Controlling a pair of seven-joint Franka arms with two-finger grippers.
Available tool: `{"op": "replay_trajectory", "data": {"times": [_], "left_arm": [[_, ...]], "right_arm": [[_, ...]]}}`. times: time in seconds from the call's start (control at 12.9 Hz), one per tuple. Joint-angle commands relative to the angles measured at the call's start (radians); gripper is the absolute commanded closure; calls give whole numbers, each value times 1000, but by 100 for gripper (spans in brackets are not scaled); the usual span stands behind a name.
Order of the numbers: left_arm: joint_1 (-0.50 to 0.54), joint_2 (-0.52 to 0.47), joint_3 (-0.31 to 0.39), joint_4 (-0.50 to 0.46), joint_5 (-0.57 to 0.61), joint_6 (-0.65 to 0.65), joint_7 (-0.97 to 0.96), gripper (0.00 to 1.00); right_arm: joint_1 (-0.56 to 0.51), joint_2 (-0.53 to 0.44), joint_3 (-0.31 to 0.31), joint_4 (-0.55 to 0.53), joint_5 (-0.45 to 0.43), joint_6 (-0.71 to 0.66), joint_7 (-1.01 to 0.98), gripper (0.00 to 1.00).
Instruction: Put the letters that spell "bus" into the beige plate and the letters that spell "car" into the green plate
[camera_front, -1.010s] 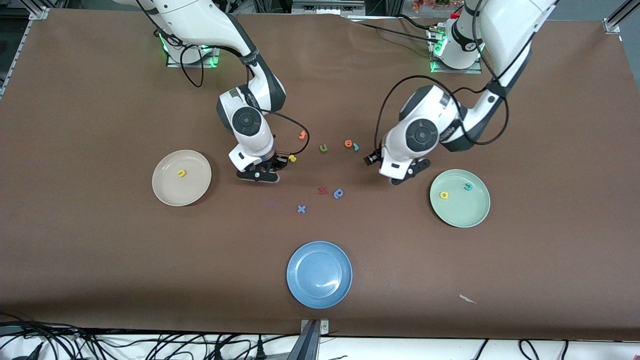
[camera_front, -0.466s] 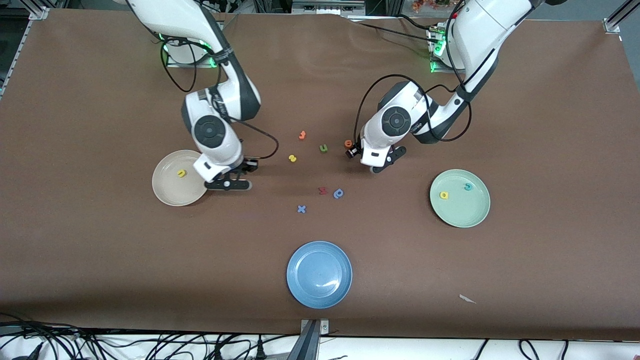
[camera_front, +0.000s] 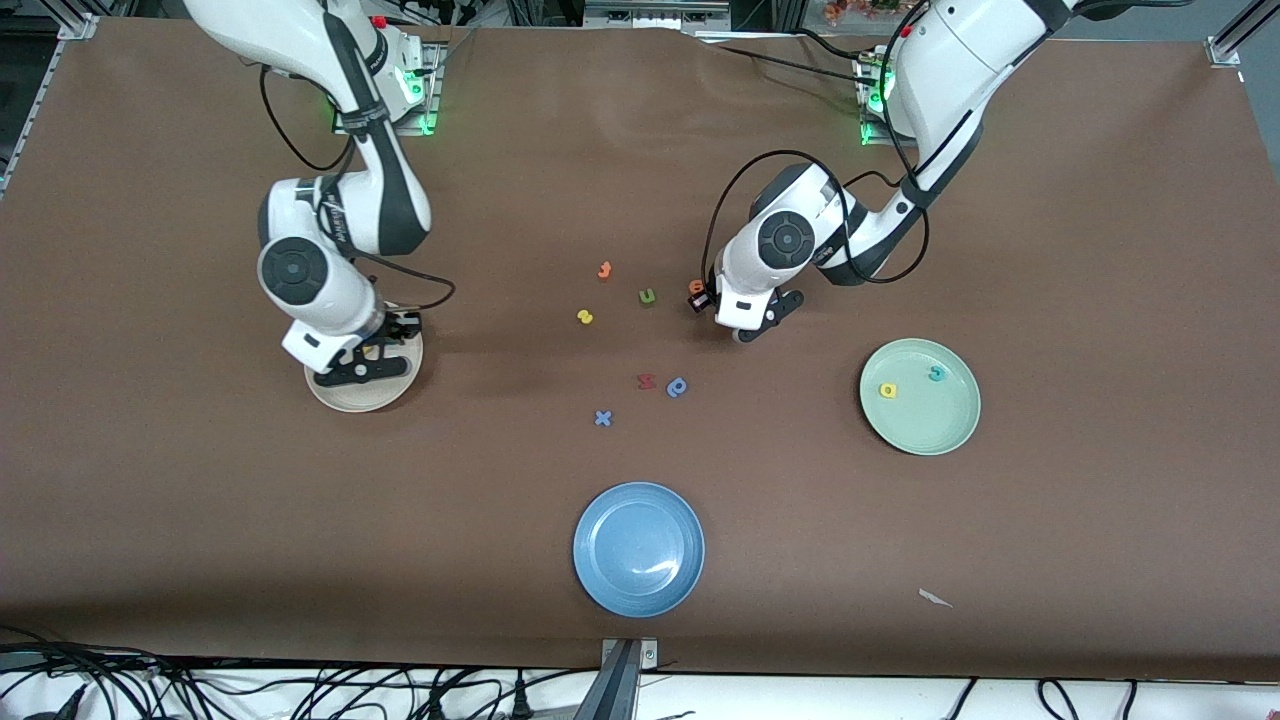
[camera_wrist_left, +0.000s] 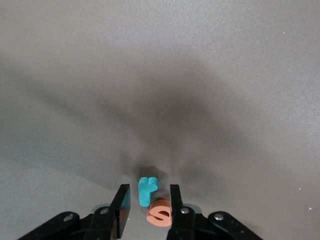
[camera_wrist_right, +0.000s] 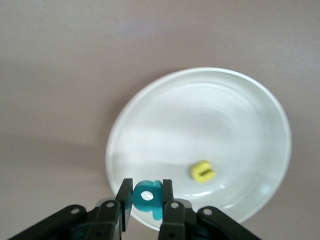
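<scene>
Right gripper (camera_wrist_right: 146, 200) clamped on teal b (camera_wrist_right: 148, 197), hovering over beige plate (camera_wrist_right: 240, 110) holding yellow u (camera_wrist_right: 202, 171). Left gripper (camera_wrist_left: 147, 202) down at the table, fingers apart around light-blue r (camera_wrist_left: 146, 190), orange letter (camera_wrist_left: 160, 214) touching. Green plate (camera_front: 940, 425) holding yellow a (camera_front: 887, 391), teal c (camera_front: 936, 374). Yellow s (camera_front: 585, 316) on table.

right hand (camera_front: 362, 368) over beige plate (camera_front: 345, 400)

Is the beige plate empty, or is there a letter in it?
Not empty. The beige plate has a yellow u lying in it. The teal b isn't in yet; the right gripper holds it above the plate.
</scene>
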Motion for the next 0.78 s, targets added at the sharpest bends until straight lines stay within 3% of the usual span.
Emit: {"op": "replay_trajectory", "data": {"times": [0.0,0.08,0.23,0.39,0.54,0.7], "left_arm": [[-5,5,4,-7,-24,23,0,62],[-7,5,4,-7,-20,24,0,64],[-7,5,6,-15,-18,23,-1,90],[-7,2,7,-15,-16,23,-3,99],[-4,-10,9,-15,-6,1,-7,99],[13,-61,9,0,26,-110,-6,99]], "right_arm": [[5,-35,-18,-78,2,84,-62,1],[5,-35,-18,-76,2,81,-57,0],[7,-44,-5,-67,13,58,-18,0],[13,-49,43,-47,31,38,73,0],[15,-47,110,-23,31,32,235,0],[18,-29,197,22,30,34,436,0]]}}
